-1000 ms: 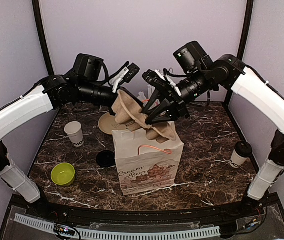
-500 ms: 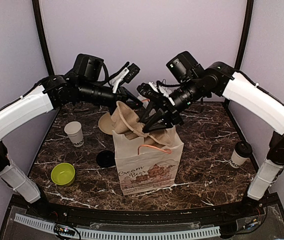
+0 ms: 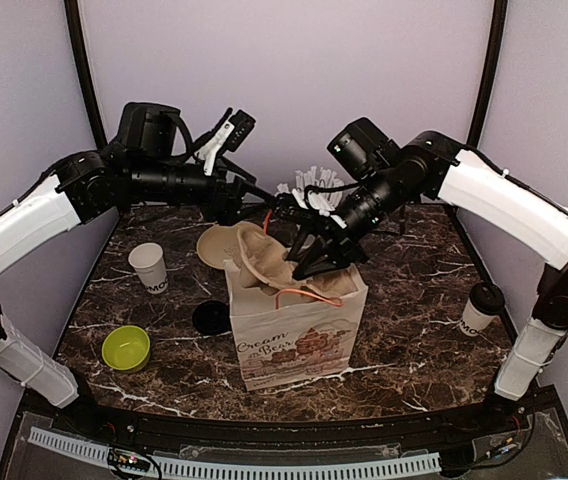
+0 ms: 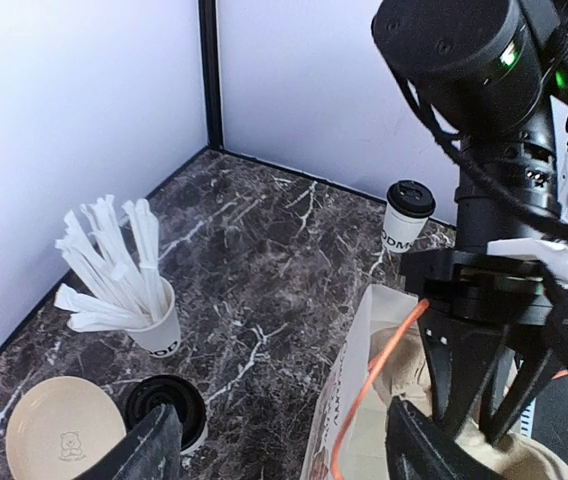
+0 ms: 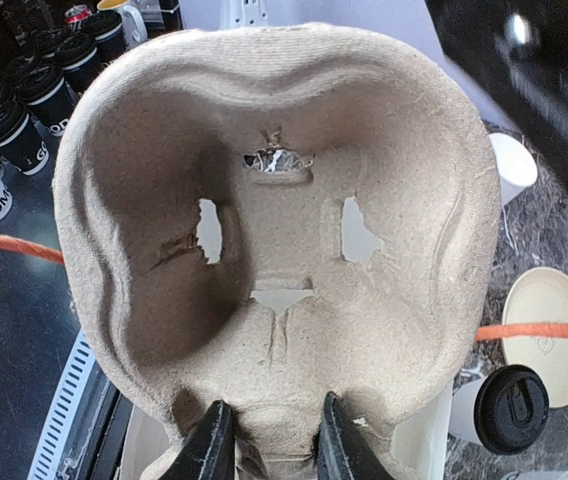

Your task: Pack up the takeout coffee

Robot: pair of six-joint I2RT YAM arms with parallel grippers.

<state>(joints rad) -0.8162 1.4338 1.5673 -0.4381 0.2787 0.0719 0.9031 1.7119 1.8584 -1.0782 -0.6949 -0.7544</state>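
Our right claw (image 5: 272,415) clamps the pulp carrier (image 5: 284,200) at the bag (image 3: 299,335) mouth. Our left claw (image 4: 284,430) (empty) hangs released.

Two lidded takeout coffees, one upright, one on its side

One coffee cup (image 3: 482,305), white with black lettering and a round black lid, stands well apart to the right of the right pincer (image 3: 312,262). The second cup (image 3: 211,317) sits low beneath the left pincer (image 3: 254,205), showing mostly its black lid.

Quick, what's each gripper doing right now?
Left gripper: open, holding nothing.
Right gripper: shut on the brown moulded pulp cup carrier.
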